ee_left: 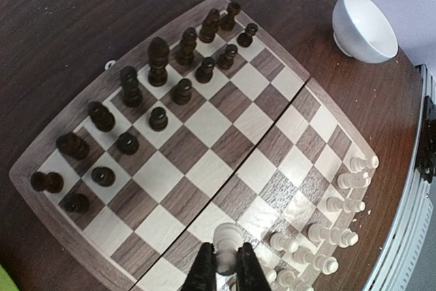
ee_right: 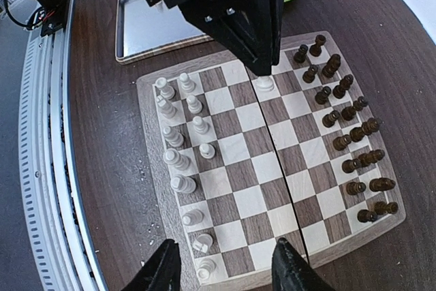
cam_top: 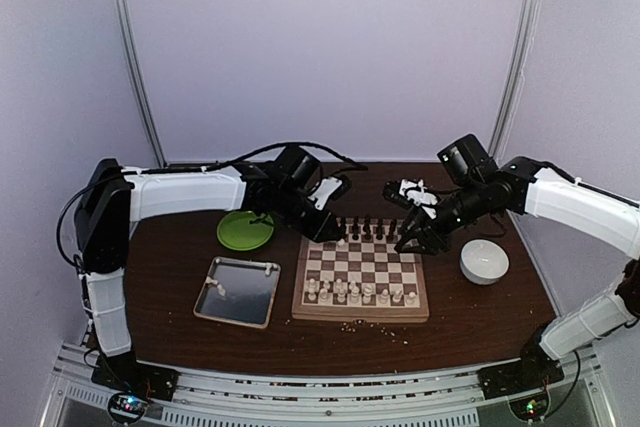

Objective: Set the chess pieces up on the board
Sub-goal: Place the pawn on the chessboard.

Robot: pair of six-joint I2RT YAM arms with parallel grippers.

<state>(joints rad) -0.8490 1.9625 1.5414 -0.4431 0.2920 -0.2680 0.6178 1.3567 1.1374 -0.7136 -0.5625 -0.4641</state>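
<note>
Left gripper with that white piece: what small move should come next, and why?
Probably carry the white piece pinched in the left gripper toward white's side and lower it onto an empty second-row square: it is near the board's middle fold, while white's front row shows gaps.

A green plate (cam_top: 245, 230), silver tray (cam_top: 247, 294) and white bowl (cam_top: 484, 261) sit on the brown table (cam_top: 170, 252).
</note>
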